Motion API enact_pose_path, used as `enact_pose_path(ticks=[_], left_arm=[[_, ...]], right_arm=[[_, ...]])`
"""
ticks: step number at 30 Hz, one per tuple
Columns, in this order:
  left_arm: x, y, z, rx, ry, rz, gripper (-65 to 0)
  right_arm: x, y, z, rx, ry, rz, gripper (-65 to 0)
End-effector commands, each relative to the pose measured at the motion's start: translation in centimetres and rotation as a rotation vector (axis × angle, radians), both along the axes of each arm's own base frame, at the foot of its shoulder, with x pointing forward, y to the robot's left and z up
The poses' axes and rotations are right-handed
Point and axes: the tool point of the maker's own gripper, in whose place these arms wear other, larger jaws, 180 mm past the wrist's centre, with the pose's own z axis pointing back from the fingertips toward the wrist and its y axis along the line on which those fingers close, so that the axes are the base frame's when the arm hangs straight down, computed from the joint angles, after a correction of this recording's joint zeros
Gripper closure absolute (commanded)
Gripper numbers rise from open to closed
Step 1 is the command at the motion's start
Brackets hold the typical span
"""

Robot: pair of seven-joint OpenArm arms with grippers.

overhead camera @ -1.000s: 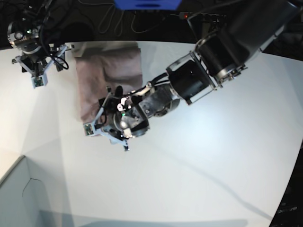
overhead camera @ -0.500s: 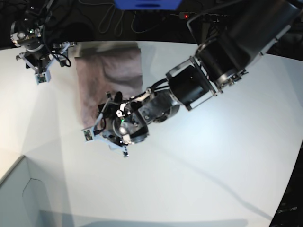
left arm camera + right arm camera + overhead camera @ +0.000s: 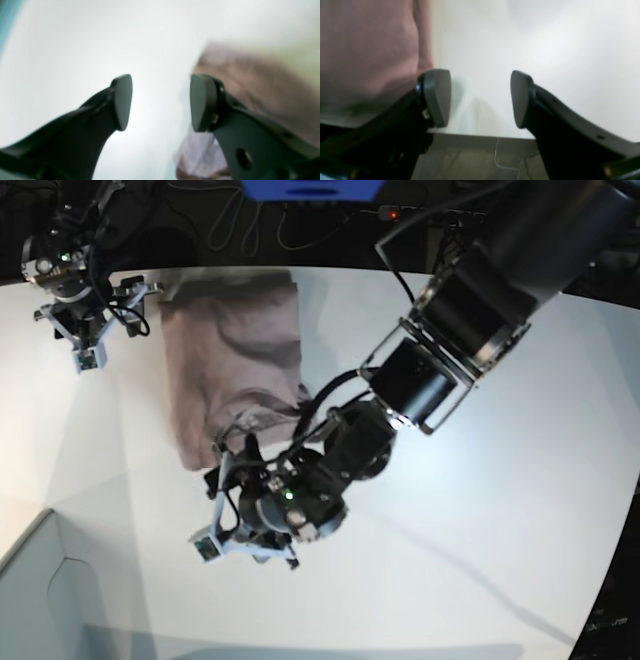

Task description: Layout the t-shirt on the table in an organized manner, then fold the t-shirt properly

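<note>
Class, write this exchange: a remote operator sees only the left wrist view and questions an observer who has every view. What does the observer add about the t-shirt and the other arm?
Operator: Beside my open left gripper I see only a pink blur. How does the t-shirt lie?
Observer: The base view shows the t-shirt as a long folded strip on the table, its near end rumpled.
Operator: Where is the other arm?
Observer: The right gripper hovers beside the shirt's far end, jaws open, only bare table between them.

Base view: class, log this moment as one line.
t-shirt: folded on table | left gripper: open, empty | right gripper: open, empty
</note>
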Motion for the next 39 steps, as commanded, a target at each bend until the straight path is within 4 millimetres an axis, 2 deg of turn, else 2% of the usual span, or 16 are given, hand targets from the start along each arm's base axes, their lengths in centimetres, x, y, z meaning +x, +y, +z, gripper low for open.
enact_pose_path(ticks=[1, 3, 6, 9, 11, 13, 15, 20, 23, 25, 27, 29, 31, 33, 34, 39], left_arm=[[1.4, -0.3, 2.8, -0.052, -0.059, 0.006, -35.7], [1.5, 0.8, 3.1, -0.079, -0.064, 0.033, -35.7], [2.2, 3.9, 3.3, -0.090, -0.050, 0.117, -35.7], [2.7, 9.1, 2.6, -0.091, -0.014, 0.251, -35.7], [2.1, 13.0, 1.7, -0.097, 0.013, 0.347, -35.5], [1.6, 16.7, 1.6, -0.106, 0.014, 0.433, -35.5], [0.0, 20.3, 1.1, -0.108, 0.029, 0.523, -35.5], [-4.9, 28.4, 0.7, -0.093, 0.046, 0.737, -35.4], [-8.4, 32.4, 0.7, -0.067, 0.056, 0.853, -35.2], [-10.8, 34.1, 0.0, -0.035, 0.085, 0.903, -34.8], [-13.0, 35.4, -0.9, -0.004, 0.122, 0.940, -28.5], [-15.1, 36.3, -2.1, 0.018, 0.165, 0.974, -15.9], [-17.4, 37.4, -3.4, 0.044, 0.212, 1.011, -0.4], [-19.4, 38.0, -4.5, 0.062, 0.256, 1.037, 0.0], [-20.5, 38.0, -5.2, 0.066, 0.281, 1.048, -1.9], [-25.8, 38.2, -7.6, 0.094, 0.394, 1.102, 0.0]], right_arm=[[0.4, -0.2, 0.7, -0.010, -0.026, 0.005, -37.7], [0.8, 0.5, 0.7, -0.003, -0.030, 0.027, -37.7], [1.5, 1.8, 1.0, 0.005, -0.042, 0.070, -37.7], [2.4, 3.0, 1.9, 0.003, -0.072, 0.110, -37.6], [3.0, 3.7, 2.6, -0.001, -0.095, 0.135, -37.6], [3.3, 4.5, 3.2, 0.005, -0.113, 0.145, -37.6], [3.6, 4.8, 3.9, 0.004, -0.135, 0.144, -37.6], [3.8, 7.0, 3.9, 0.042, -0.143, 0.171, -36.5], [2.9, 7.2, 3.4, 0.045, -0.121, 0.176, -28.8], [2.1, 7.0, 3.0, 0.046, -0.101, 0.173, -21.7], [0.7, 7.0, 2.3, 0.049, -0.067, 0.172, -13.8], [-0.8, 7.0, 1.6, 0.051, -0.030, 0.170, -5.8], [-2.5, 6.9, 0.9, 0.054, 0.010, 0.167, 0.0], [-4.2, 7.0, 0.3, 0.058, 0.051, 0.166, 0.0], [-5.3, 7.0, -0.1, 0.060, 0.077, 0.166, 0.0], [-9.9, 7.4, -1.3, 0.084, 0.161, 0.168, 0.0]])
